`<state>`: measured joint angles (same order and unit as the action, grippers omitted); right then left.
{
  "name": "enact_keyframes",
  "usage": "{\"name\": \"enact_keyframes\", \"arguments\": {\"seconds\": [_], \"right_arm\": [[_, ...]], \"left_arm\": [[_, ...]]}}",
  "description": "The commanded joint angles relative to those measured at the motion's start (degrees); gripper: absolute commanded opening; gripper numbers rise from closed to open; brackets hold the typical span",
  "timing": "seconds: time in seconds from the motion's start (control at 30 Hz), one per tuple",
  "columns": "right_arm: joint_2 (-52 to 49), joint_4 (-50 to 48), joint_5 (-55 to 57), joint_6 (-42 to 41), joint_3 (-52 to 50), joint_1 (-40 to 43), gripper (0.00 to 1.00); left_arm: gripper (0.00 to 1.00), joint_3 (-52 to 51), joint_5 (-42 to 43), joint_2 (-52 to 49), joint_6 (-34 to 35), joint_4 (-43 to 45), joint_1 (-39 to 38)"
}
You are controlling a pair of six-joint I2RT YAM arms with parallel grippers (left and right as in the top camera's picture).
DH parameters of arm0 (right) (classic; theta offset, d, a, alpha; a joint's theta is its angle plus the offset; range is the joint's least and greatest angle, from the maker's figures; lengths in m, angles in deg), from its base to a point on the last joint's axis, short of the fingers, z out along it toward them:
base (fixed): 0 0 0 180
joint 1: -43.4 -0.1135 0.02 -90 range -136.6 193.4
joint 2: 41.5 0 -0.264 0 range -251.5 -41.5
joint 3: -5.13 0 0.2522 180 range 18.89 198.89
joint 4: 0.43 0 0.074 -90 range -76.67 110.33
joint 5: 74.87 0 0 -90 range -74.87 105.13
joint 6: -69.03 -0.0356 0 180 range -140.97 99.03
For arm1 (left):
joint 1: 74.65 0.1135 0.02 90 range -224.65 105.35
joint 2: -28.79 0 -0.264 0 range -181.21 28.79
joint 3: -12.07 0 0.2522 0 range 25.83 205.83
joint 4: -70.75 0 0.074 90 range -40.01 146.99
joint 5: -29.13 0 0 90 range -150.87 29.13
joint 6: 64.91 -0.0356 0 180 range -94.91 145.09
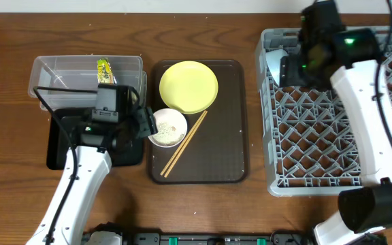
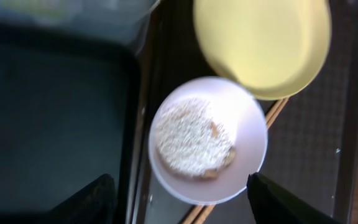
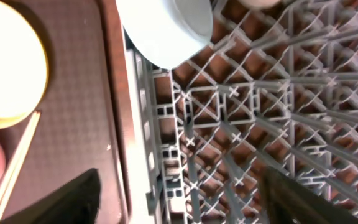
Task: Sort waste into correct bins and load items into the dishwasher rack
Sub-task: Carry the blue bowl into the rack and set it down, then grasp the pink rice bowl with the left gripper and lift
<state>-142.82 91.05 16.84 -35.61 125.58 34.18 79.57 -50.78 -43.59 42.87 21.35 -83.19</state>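
Matt plastic rack (image 1: pixel 305 136), glossy plate (image 1: pixel 188 86), wooden chopsticks (image 1: pixel 184 144)

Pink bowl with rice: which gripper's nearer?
Left. The left gripper hovers well above and to the left of the bowl; the right gripper is far off, above the rack.

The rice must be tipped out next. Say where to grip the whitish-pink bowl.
Probably pinch the bowl by its rim from above, on the side facing the black tray: it sits upright, rice fills the middle, and the plate and chopsticks crowd the other sides.
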Motion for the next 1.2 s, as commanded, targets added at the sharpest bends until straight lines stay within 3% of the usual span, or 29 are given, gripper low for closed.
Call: {"name": "enact_keyframes", "arguments": {"seconds": [0.0, 0.27, 0.47, 0.57, 0.9, 1.17], "right_arm": [[0.3, 1.1, -10.4, 4.2, 0.1, 3.2, 0.86], [0.3, 2.8, -11.2, 6.6, 0.0, 4.6, 0.92], [0.3, 3.0, -11.2, 6.6, 0.0, 4.6, 0.93], [0.3, 3.0, -11.2, 6.6, 0.0, 4.6, 0.93], [0.3, 3.1, -11.2, 6.6, -0.1, 4.6, 0.93], [0.3, 3.3, -11.2, 6.6, -0.1, 4.6, 0.94]], "left_arm": [[0.7, 1.1, -0.3, -1.5, -5.0, 2.5, -2.7], [0.7, 1.1, -0.3, -9.2, -6.6, 12.1, -9.9], [0.69, 1.1, -0.3, -17.0, -6.6, 15.2, -14.0], [0.64, 1.1, -0.3, -19.8, -6.2, 15.2, -15.2], [0.27, 1.1, -0.3, -24.5, -6.1, 15.0, -17.0], [0.09, 1.2, -0.3, -21.8, -6.1, 14.4, -17.0]]}}
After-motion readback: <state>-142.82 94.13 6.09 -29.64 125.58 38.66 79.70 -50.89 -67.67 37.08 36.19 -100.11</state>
